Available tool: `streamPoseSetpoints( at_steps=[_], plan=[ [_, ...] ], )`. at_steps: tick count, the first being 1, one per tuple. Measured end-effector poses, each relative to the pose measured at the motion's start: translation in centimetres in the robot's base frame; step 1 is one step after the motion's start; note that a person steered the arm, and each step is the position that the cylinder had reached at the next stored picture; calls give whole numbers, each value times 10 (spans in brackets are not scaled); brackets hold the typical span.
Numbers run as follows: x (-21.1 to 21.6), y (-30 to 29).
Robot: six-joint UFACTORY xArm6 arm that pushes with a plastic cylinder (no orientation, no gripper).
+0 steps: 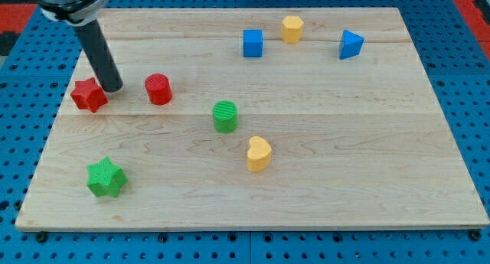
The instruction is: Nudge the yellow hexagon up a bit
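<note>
Near the board's left edge, my tip (113, 88) is resting just beside the red star (89, 94), between it and the red cylinder (158, 89). I carry no jaws, only the bare rod, so nothing is being grasped. Toward the bottom-left corner the green star (105, 177) is sitting; mid-board the green cylinder (225, 115) and yellow heart (259, 153) are lying. The yellow hexagon (291, 28) is waiting near the top edge, between the blue cube (253, 43) and blue triangle (351, 44), well apart from my tip. Judging by that, the nudge is not yet begun; the whole approach is remaining.
</note>
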State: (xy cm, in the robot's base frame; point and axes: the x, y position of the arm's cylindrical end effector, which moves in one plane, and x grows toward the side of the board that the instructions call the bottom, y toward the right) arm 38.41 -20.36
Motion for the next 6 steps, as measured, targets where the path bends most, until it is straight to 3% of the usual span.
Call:
streamPoseSetpoints(
  at_steps=[1,2,3,4,5,6],
  plan=[
    [-49,42],
    [-60,129],
    [-42,205],
    [-61,287],
    [-102,319],
    [-117,266]
  ],
)
